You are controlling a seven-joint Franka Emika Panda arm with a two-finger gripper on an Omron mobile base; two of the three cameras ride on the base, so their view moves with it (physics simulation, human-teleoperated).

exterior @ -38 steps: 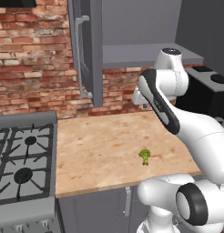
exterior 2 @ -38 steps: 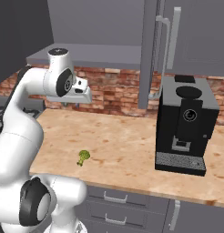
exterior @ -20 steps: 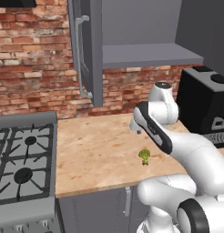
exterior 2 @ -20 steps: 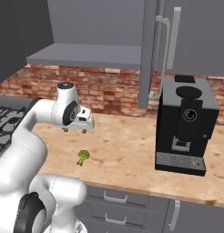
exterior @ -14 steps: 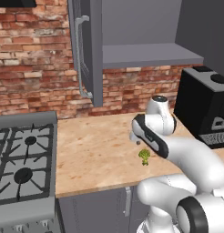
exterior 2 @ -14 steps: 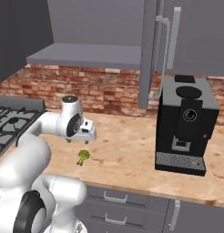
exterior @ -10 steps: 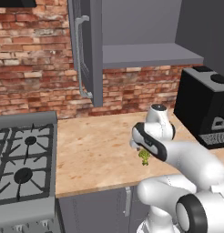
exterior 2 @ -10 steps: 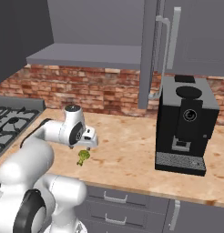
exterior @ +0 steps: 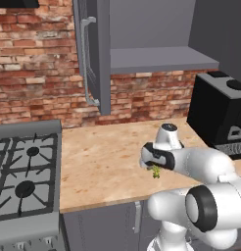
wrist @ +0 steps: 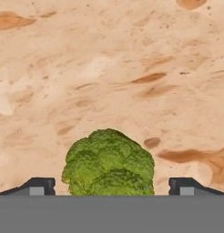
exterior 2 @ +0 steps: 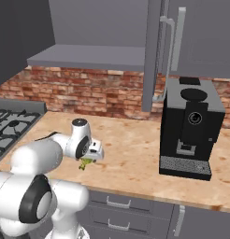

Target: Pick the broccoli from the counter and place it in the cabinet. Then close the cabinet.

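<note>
The small yellow-green broccoli [wrist: 109, 164] lies on the tan counter [wrist: 109, 68]. My gripper [wrist: 111, 186] is low over it and open, one fingertip on each side of the floret and apart from it. From the base cameras the broccoli [exterior: 155, 170] [exterior 2: 85, 164] peeks out just under my hand [exterior: 151, 159] [exterior 2: 93, 154], near the counter's front edge [exterior: 108, 162] [exterior 2: 135, 158]. The dark grey cabinet [exterior: 156, 59] [exterior 2: 89, 56] hangs above with its doors open and its grey shelf bare.
A black coffee machine [exterior 2: 189, 128] [exterior: 220, 115] stands on the counter to the right. A gas stove [exterior: 24, 171] [exterior 2: 11, 126] lies to the left. The open left cabinet door [exterior: 93, 54] and right door [exterior 2: 156, 51] jut out over the counter.
The arm has swung down from above the counter to the broccoli. The hand now sits low over the floret, which has stayed in place.
</note>
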